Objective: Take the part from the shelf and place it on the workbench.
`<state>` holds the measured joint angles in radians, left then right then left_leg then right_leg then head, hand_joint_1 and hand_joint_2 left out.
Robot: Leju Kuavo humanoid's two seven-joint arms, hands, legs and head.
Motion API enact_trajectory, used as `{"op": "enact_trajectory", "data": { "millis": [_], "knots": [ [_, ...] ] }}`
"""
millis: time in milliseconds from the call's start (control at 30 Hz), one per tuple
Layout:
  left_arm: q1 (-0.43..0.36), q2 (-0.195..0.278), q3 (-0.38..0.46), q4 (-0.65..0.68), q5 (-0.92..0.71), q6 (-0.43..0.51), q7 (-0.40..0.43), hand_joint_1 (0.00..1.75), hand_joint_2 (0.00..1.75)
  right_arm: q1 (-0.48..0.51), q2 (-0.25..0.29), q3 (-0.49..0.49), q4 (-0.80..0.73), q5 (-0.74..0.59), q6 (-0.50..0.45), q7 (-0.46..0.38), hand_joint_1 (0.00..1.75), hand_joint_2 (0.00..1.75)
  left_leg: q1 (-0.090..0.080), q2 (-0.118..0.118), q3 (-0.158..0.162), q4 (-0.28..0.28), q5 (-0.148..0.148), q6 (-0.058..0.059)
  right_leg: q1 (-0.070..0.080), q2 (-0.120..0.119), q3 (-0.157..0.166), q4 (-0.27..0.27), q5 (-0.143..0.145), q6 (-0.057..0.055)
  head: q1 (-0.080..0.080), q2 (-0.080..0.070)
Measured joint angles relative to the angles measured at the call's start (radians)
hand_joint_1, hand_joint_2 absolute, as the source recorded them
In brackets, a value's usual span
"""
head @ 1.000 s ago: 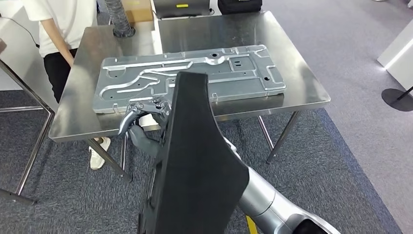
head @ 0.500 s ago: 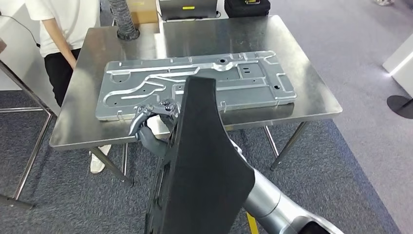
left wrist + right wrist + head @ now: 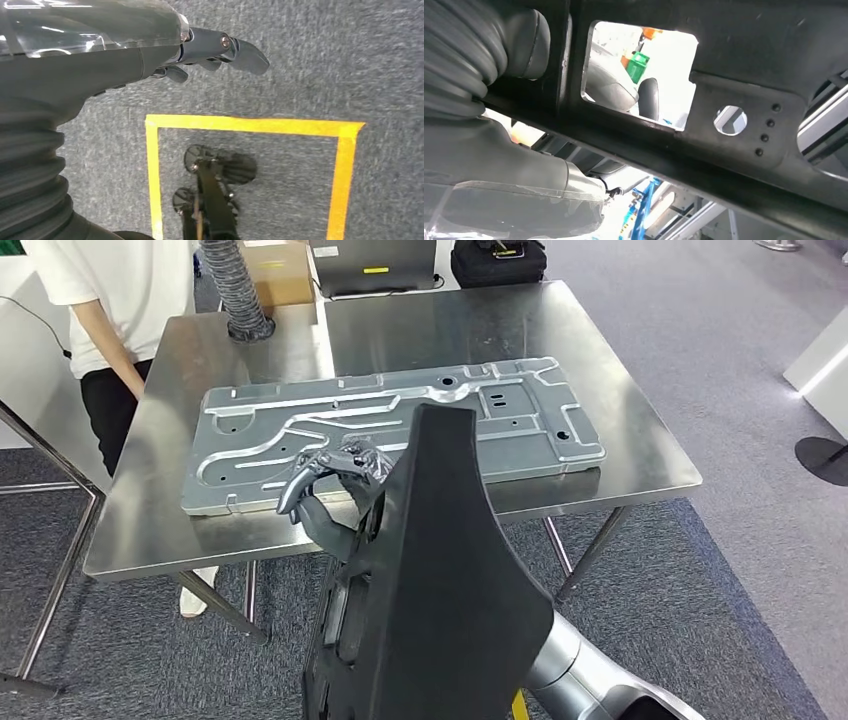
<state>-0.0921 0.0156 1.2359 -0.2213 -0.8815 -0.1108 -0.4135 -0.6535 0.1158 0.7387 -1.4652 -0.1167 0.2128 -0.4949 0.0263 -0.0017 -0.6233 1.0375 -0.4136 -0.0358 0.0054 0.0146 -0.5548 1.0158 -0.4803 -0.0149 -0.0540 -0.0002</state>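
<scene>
A Kuavo humanoid stands before a steel desk (image 3: 640, 440), its right hand (image 3: 335, 490) gripping one large black part (image 3: 440, 610) held upright on edge above the desk's near rim, fingers (image 3: 345, 455) wrapped over the part's left edge. Seen from the right wrist, the part is a rigid black panel pierced by a rectangular window and round holes; it looks stiff and broad rather than fragile, probably awkward to balance from one edge, so a hold through a cutout or along the rim seems the surest grip. The left hand (image 3: 200, 50) hangs over grey carpet and a yellow floor marking, holding nothing, its fingers loosely extended. On the desk lies one stamped silver plate (image 3: 390, 430). One person (image 3: 110, 300) in a white shirt stands at the desk's far left corner.
</scene>
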Motion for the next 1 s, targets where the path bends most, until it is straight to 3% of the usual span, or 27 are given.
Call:
{"op": "enact_trajectory", "data": {
  "millis": [100,167,267,300,333,367,433,500,567,667,700,767,800,833,867,933,1000],
  "knots": [
    [0.000,0.001,-0.001,0.000,-0.001,0.001,0.000,0.00,1.75,0.000,-0.003,-0.008,-0.001,0.000,-0.006,-0.009,1.75,1.75,-0.003,-0.002,0.007,-0.010,-0.015,0.023,-0.001,0.000,-0.001,0.004,-0.010,0.013,0.000,0.000],
    [0.000,0.002,-0.003,0.000,-0.001,0.001,-0.001,0.00,1.75,-0.002,-0.004,-0.017,-0.003,-0.001,-0.008,-0.015,1.75,1.75,-0.001,-0.002,0.016,-0.013,-0.020,0.035,-0.004,-0.002,-0.022,0.051,-0.033,0.025,0.000,0.000],
    [-0.001,0.006,-0.006,0.000,-0.002,0.003,-0.001,0.00,1.75,0.002,-0.008,-0.029,-0.005,-0.003,-0.008,-0.021,1.75,1.75,-0.003,-0.001,0.028,-0.013,-0.033,0.046,-0.009,-0.005,-0.139,0.241,-0.091,0.037,0.000,0.000],
    [-0.001,0.008,-0.007,0.000,-0.004,0.003,-0.001,0.00,1.75,0.005,-0.010,-0.032,-0.005,-0.003,-0.009,-0.021,1.75,1.75,-0.003,-0.001,0.033,-0.013,-0.038,0.047,-0.010,-0.005,-0.175,0.285,-0.091,0.037,0.000,0.000],
    [0.000,0.009,-0.007,0.000,-0.006,0.003,-0.001,0.00,1.75,0.008,-0.012,-0.035,-0.005,-0.003,-0.009,-0.022,1.75,1.75,-0.004,-0.002,0.040,-0.013,-0.043,0.047,-0.010,-0.005,-0.194,0.294,-0.072,0.035,0.000,0.000],
    [0.000,0.010,-0.008,0.000,-0.007,0.003,-0.001,0.00,1.75,0.010,-0.014,-0.038,-0.006,-0.003,-0.010,-0.023,1.75,1.75,-0.005,-0.003,0.048,-0.013,-0.049,0.046,-0.009,-0.005,-0.192,0.262,-0.034,0.030,0.000,0.000],
    [0.000,0.010,-0.009,0.000,-0.010,0.003,-0.001,0.00,1.75,0.011,-0.017,-0.046,-0.006,-0.003,-0.016,-0.026,1.75,1.75,-0.007,-0.005,0.067,-0.015,-0.063,0.043,-0.001,-0.006,-0.147,0.128,0.055,0.013,0.000,0.000],
    [0.000,0.011,-0.011,0.000,-0.012,0.002,-0.001,0.00,1.75,0.011,-0.019,-0.058,-0.006,-0.004,-0.029,-0.032,1.75,1.75,-0.008,-0.005,0.078,-0.017,-0.074,0.035,0.008,-0.008,-0.108,0.030,0.090,-0.001,0.000,0.000],
    [0.000,0.013,-0.014,0.000,-0.015,0.002,-0.001,0.00,1.75,0.012,-0.024,-0.075,-0.005,-0.004,-0.041,-0.039,1.75,1.75,-0.008,-0.004,0.083,-0.024,-0.080,0.025,0.013,-0.009,-0.098,0.008,0.080,-0.008,0.000,0.000],
    [-0.002,0.017,-0.018,0.000,-0.017,0.001,-0.001,0.00,1.75,0.011,-0.032,-0.104,-0.004,-0.006,-0.047,-0.050,1.75,1.75,-0.009,-0.002,0.083,-0.001,-0.101,0.015,0.003,-0.009,-0.068,-0.021,0.077,-0.015,0.000,0.000],
    [-0.002,0.018,-0.019,0.000,-0.017,0.000,-0.001,0.00,1.75,0.011,-0.033,-0.111,-0.003,-0.006,-0.047,-0.052,1.75,1.75,-0.009,-0.002,0.063,0.044,-0.121,0.014,0.000,-0.010,-0.056,-0.029,0.074,-0.018,0.000,0.000],
    [0.000,0.021,-0.019,0.000,-0.017,0.000,-0.001,0.00,1.75,0.011,-0.037,-0.119,0.001,-0.006,-0.048,-0.054,1.75,1.75,-0.008,-0.002,-0.014,0.177,-0.167,0.009,0.002,-0.010,-0.042,-0.031,0.063,-0.024,0.000,0.000],
    [0.001,0.023,-0.019,0.000,-0.015,0.001,0.000,0.00,1.75,0.014,-0.038,-0.123,0.004,-0.007,-0.050,-0.054,1.75,1.75,-0.007,-0.002,-0.052,0.230,-0.175,0.005,0.002,-0.010,-0.035,-0.030,0.056,-0.025,0.000,0.000],
    [0.002,0.023,-0.019,0.000,-0.013,0.001,0.000,0.00,1.75,0.016,-0.040,-0.128,0.007,-0.007,-0.052,-0.054,1.75,1.75,-0.007,-0.002,-0.076,0.251,-0.163,0.002,0.002,-0.009,-0.028,-0.028,0.048,-0.024,0.000,0.000],
    [0.003,0.023,-0.019,0.000,-0.010,0.003,0.000,0.00,1.75,0.018,-0.041,-0.136,0.009,-0.008,-0.056,-0.054,1.75,1.75,-0.006,-0.002,-0.081,0.232,-0.130,0.000,0.002,-0.008,-0.019,-0.025,0.039,-0.023,0.000,0.000],
    [0.004,0.024,-0.019,0.000,-0.004,0.006,0.000,0.00,1.75,0.016,-0.043,-0.157,0.015,-0.011,-0.064,-0.054,1.75,1.75,-0.003,-0.001,-0.045,0.112,-0.037,-0.002,-0.001,-0.007,0.001,-0.017,0.017,-0.016,0.000,0.000],
    [0.004,0.025,-0.019,0.000,0.001,0.010,0.000,0.00,1.75,0.007,-0.045,-0.181,0.026,-0.008,-0.082,-0.054,1.75,1.75,-0.004,-0.001,-0.005,0.014,0.004,0.004,0.002,-0.006,0.008,-0.006,-0.001,-0.006,0.000,0.000]
  ]
}}
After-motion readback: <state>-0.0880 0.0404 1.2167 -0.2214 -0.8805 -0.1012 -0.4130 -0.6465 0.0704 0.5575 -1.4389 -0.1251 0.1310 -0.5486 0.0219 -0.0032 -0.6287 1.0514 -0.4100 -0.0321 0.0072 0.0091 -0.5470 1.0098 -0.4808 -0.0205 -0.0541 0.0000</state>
